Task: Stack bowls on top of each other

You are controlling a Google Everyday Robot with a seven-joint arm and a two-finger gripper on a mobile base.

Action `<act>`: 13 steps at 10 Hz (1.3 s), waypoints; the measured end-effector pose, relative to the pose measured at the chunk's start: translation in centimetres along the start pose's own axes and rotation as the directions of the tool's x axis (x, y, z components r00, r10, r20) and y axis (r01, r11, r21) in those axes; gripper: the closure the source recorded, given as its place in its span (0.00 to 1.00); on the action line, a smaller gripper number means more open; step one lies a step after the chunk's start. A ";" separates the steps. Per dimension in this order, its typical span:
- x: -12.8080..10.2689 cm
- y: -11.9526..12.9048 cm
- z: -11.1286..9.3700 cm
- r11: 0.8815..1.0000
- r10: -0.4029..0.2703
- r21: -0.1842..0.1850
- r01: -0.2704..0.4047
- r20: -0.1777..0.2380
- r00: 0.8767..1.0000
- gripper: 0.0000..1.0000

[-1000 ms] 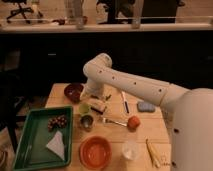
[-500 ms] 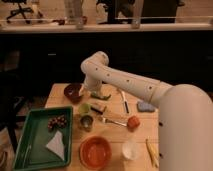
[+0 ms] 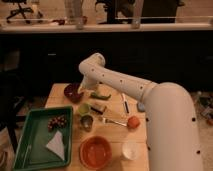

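The small dark maroon bowl [image 3: 71,92] sits at the back left of the wooden table [image 3: 115,135]. The wider orange bowl [image 3: 95,152] sits at the table's front edge, a little left of centre. My white arm reaches in from the right, bends at the back and comes down beside the maroon bowl. My gripper [image 3: 83,92] is at that bowl's right rim, mostly hidden by the wrist. I cannot tell whether it touches the bowl.
A green tray [image 3: 30,150] at the left holds grapes [image 3: 56,122] and a white napkin [image 3: 56,145]. A green cup [image 3: 83,108], a metal cup [image 3: 87,122], a fork [image 3: 115,121], an orange fruit [image 3: 133,121], a white cup [image 3: 130,150] and a green vegetable [image 3: 100,95] lie mid-table.
My arm has shifted slightly left, taking the gripper a little closer to the right rim of the maroon bowl. The bowls have not moved.
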 end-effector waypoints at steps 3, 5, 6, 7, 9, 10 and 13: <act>1.0 -1.7 1.4 0.999 -0.029 0.018 0.029 0.015 0.999 0.20; 2.1 -2.9 3.2 0.998 -0.046 0.033 0.045 0.029 0.999 0.20; 2.4 -3.0 3.5 0.998 -0.046 0.036 0.045 0.029 0.999 0.20; 3.5 -2.9 4.6 0.998 -0.033 0.048 0.031 0.022 0.999 0.20; 4.0 -3.0 5.9 0.998 -0.024 0.055 0.022 0.028 0.999 0.20; 4.2 -2.7 6.7 0.998 -0.017 0.055 0.015 0.036 0.999 0.20; 4.4 -2.3 8.4 0.999 -0.009 0.049 0.006 0.066 0.998 0.25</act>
